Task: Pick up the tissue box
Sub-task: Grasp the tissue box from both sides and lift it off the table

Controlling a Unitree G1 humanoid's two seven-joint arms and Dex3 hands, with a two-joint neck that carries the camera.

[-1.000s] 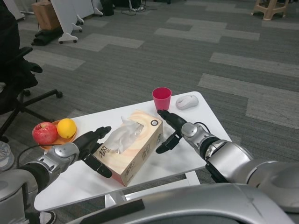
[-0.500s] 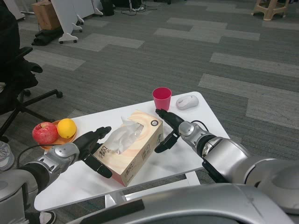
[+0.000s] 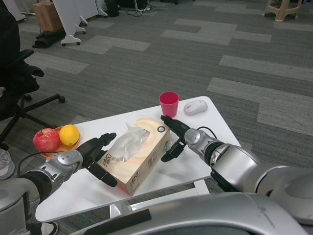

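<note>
A tan cardboard tissue box (image 3: 139, 154) with a white tissue sticking out of its top lies on the white table (image 3: 195, 164), near the middle. My left hand (image 3: 98, 155) is open at the box's left end, fingers spread and touching or nearly touching its side. Open as well, my right hand (image 3: 175, 137) is at the box's right end, its fingers close against that side. Neither hand holds the box, which rests flat on the table.
A pink cup (image 3: 169, 103) and a white computer mouse (image 3: 196, 106) stand at the table's far right. At the left edge, an orange plate (image 3: 55, 146) carries a red apple (image 3: 44, 139) and a yellow-orange fruit (image 3: 69, 134). A black office chair (image 3: 19, 93) stands to the left.
My right hand has moved slightly left, closing in on the box's right end. The left hand and the box have stayed where they were.
</note>
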